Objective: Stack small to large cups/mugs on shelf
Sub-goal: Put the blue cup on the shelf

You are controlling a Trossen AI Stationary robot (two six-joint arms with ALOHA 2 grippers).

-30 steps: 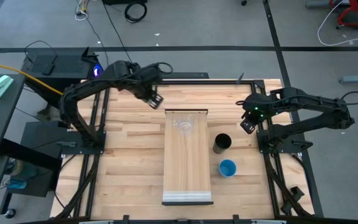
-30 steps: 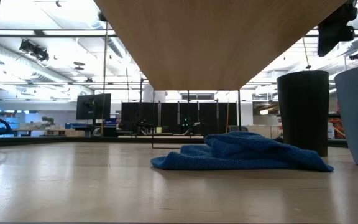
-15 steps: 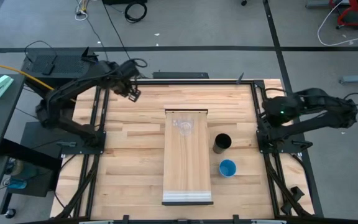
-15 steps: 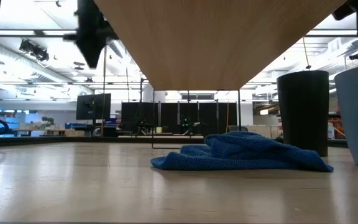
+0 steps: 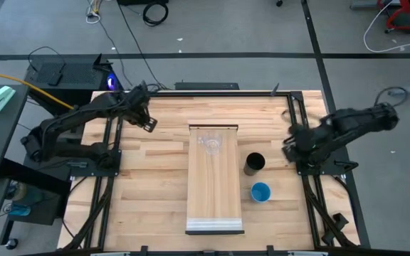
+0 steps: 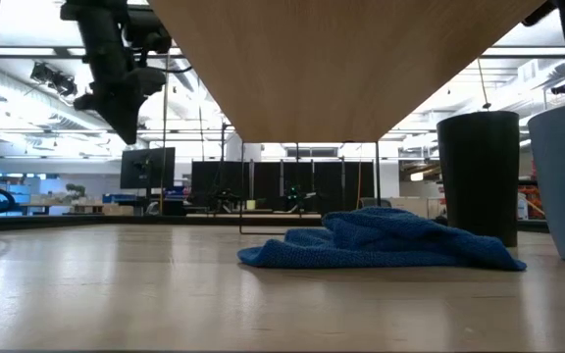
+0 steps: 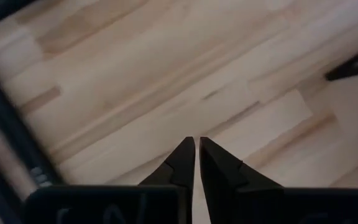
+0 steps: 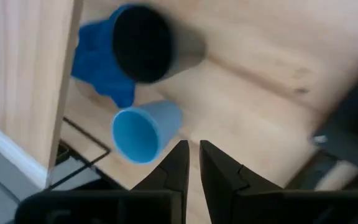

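Note:
The shelf [image 5: 214, 186], a long light-wood board, lies mid-table with its pale strip [image 5: 215, 227] at the near end. A clear cup [image 5: 211, 142] stands on its far end. Right of the board, a black cup [image 5: 254, 163] and a blue cup [image 5: 260, 191] stand upright on the table, also in the right wrist view as black cup [image 8: 143, 45] and blue cup [image 8: 143, 130]. My left gripper [image 5: 150, 125] hangs shut over bare tabletop left of the shelf's far end, holding nothing. My right gripper [image 5: 288, 144] is slightly open and holds nothing, right of the black cup.
A crumpled blue cloth [image 6: 381, 240] lies on the table under the raised shelf and pokes out beside the black cup [image 8: 95, 59]. Black frame rails run along the table's left edge [image 5: 116, 142] and right edge [image 5: 297, 142]. Bare wood lies left of the shelf.
My left gripper has gone from over the shelf's far end toward the table's left edge and has sunk lower. My right arm has swung about by the table's right edge and its wrist has rolled. The cups and the shelf have kept still.

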